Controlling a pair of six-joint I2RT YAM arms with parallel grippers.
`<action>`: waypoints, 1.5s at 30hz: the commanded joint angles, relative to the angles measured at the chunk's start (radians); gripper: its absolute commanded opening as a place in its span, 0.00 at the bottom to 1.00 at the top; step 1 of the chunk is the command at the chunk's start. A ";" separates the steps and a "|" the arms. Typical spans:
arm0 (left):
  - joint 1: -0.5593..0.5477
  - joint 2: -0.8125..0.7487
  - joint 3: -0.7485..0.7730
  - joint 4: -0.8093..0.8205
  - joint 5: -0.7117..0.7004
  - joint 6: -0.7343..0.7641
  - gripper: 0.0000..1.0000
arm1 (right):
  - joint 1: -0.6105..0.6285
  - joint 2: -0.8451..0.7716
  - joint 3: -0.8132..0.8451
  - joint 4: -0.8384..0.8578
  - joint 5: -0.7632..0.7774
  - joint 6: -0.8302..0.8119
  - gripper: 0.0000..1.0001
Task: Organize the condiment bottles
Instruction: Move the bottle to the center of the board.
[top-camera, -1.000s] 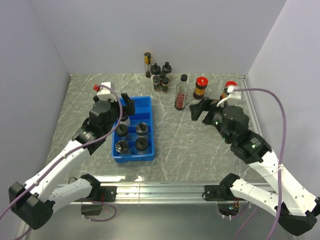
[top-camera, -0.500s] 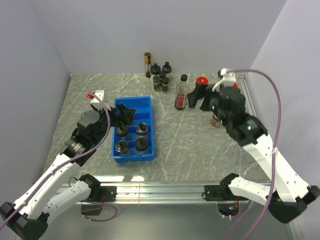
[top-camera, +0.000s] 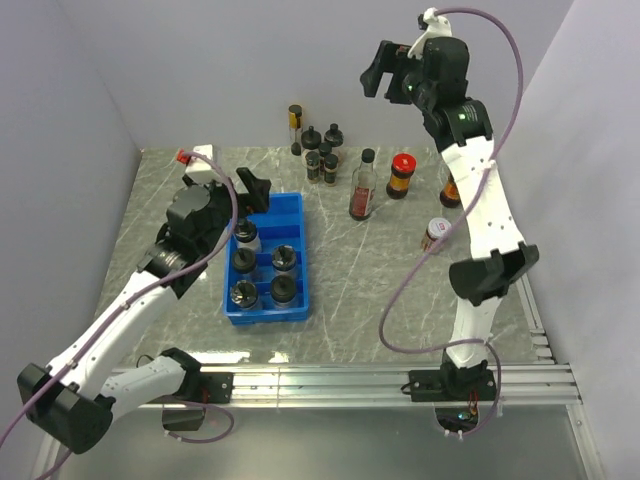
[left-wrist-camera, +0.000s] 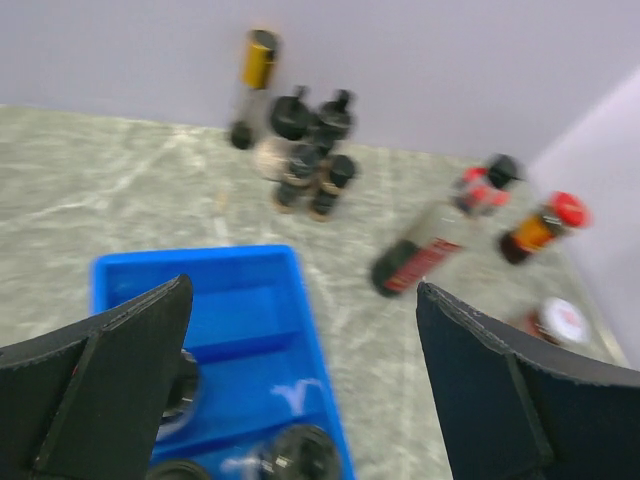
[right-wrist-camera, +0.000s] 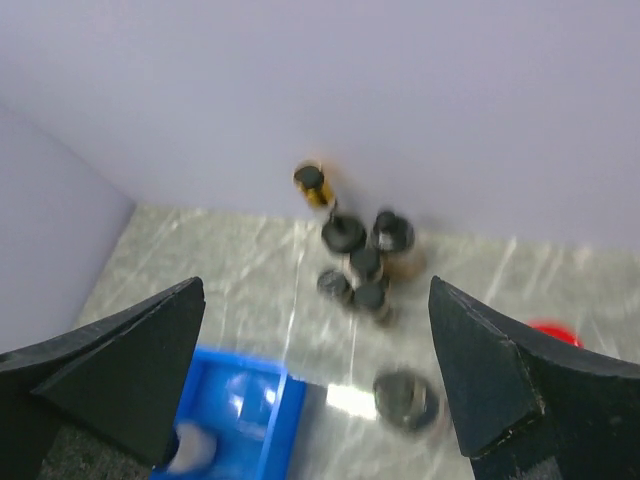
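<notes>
Hovering over the blue tray (top-camera: 293, 215) at 9 o'clock, the left gripper (top-camera: 254, 190) is spread wide, holding nothing. Five condiment bottles (top-camera: 283, 258) stand in the tray. The right gripper (top-camera: 384, 76), spread and empty, hangs high above the bottle cluster (top-camera: 320, 152) at 12 o'clock on the surface (top-camera: 350, 290).

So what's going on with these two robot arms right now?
They are partway through sorting condiments into a blue tray. Five jars stand in its compartments. Neither arm holds anything: the left claw hangs open over the tray's far end, and the right claw is open too, raised high in the air. Outside the tray are a cluster of small jars, a sauce bottle, a red-capped jar and another jar further right.
</notes>
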 joint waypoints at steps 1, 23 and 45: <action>0.012 0.031 0.069 0.067 -0.109 0.065 0.99 | -0.029 0.060 0.134 -0.049 -0.066 -0.037 1.00; 0.085 0.064 -0.027 0.233 -0.128 0.082 0.99 | 0.087 -0.182 -0.660 0.263 0.145 -0.241 1.00; 0.115 0.157 0.015 0.239 -0.088 0.082 0.99 | 0.092 -0.057 -0.637 0.227 0.178 -0.131 0.86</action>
